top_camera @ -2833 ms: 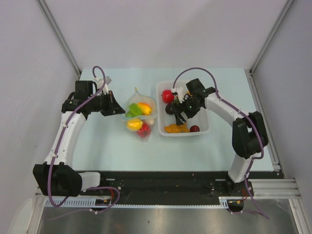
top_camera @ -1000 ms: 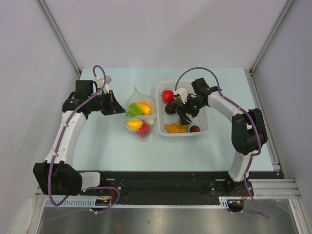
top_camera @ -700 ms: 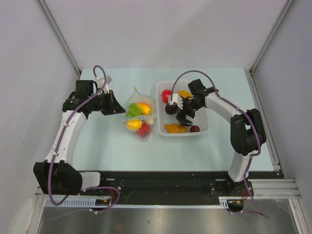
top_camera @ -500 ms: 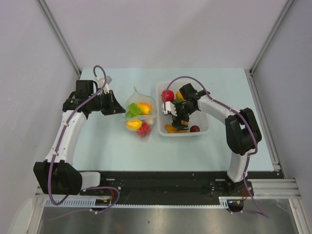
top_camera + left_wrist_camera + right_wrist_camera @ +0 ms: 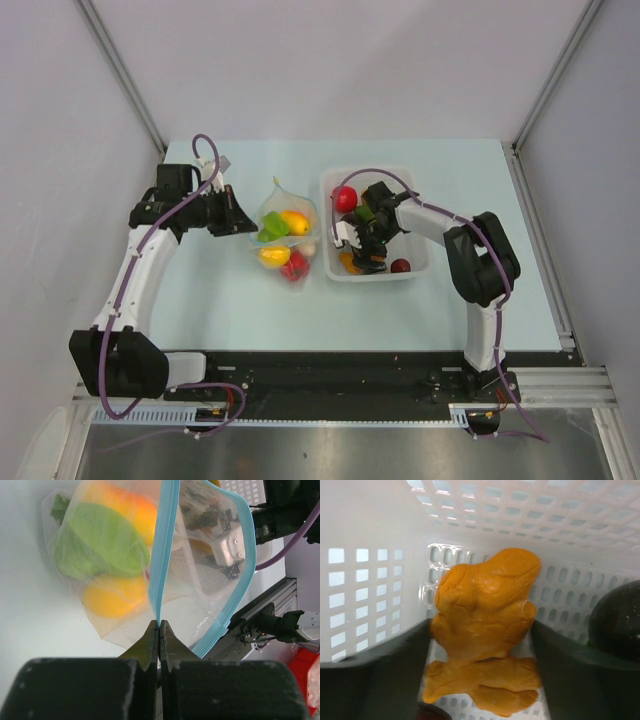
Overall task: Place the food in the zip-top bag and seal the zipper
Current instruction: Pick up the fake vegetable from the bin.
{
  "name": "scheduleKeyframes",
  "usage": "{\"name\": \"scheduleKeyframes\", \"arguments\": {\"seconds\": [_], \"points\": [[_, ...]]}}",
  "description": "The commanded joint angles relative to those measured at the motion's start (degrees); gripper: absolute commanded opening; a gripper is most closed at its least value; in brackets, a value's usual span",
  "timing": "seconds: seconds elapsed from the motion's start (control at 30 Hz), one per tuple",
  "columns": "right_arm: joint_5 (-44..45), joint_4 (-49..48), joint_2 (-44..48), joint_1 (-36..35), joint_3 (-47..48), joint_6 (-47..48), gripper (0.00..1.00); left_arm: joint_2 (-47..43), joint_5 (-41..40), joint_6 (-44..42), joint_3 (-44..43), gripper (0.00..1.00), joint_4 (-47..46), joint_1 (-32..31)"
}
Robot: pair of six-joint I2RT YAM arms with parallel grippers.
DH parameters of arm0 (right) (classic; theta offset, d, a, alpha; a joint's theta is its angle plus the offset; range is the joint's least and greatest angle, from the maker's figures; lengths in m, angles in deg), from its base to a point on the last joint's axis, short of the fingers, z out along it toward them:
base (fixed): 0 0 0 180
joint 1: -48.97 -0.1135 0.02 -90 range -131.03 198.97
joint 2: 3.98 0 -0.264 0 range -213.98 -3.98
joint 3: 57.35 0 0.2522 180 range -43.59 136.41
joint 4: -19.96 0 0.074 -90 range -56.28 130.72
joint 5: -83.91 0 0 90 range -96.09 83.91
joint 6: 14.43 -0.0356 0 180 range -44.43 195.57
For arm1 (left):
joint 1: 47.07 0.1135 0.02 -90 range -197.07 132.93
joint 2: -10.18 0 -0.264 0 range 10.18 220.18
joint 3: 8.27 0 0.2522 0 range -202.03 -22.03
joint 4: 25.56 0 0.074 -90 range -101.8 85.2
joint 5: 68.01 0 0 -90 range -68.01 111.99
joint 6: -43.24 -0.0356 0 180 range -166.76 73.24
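Right gripper [image 5: 481,625] dropped into basket [image 5: 385,277], flanking orange food [image 5: 485,605], grip unclear; left gripper [image 5: 159,625] clenches bag [image 5: 210,580] zipper [image 5: 165,545].

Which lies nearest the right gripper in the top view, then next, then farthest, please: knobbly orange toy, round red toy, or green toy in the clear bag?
1. Knobbly orange toy, between the right gripper's fingers.
2. Round red toy, white basket's far corner.
3. Green toy, leftward in the clear bag.
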Motion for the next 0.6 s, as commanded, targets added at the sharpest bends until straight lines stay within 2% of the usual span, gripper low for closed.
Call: {"name": "scheduleKeyframes", "arguments": {"seconds": [0.0, 0.07, 0.17, 0.47, 0.57], "points": [[1.93, -0.09, -0.16, 0.80, 0.06, 1.20, 0.66, 0.09, 0.32, -1.40, 0.04, 0.01, -1.11, -0.44], [1.58, 0.35, 0.98, 1.15, 0.15, 0.06, 0.52, 0.27, 0.58, -1.40, -0.22, 0.00, -1.20, -0.44], [0.52, 0.44, 4.32, 1.77, 0.15, -2.22, 0.42, 0.00, 0.67, -1.23, -0.40, 0.00, -1.37, -0.44], [-7.11, 1.67, 16.53, 5.90, 2.17, -10.66, 0.37, -0.70, 0.93, -1.23, -0.32, 0.00, -1.46, -0.44], [-10.88, -0.78, 21.28, 6.60, 3.05, -17.41, 0.37, -0.70, 0.93, -0.96, -0.58, 0.00, -1.46, -0.44]]}}
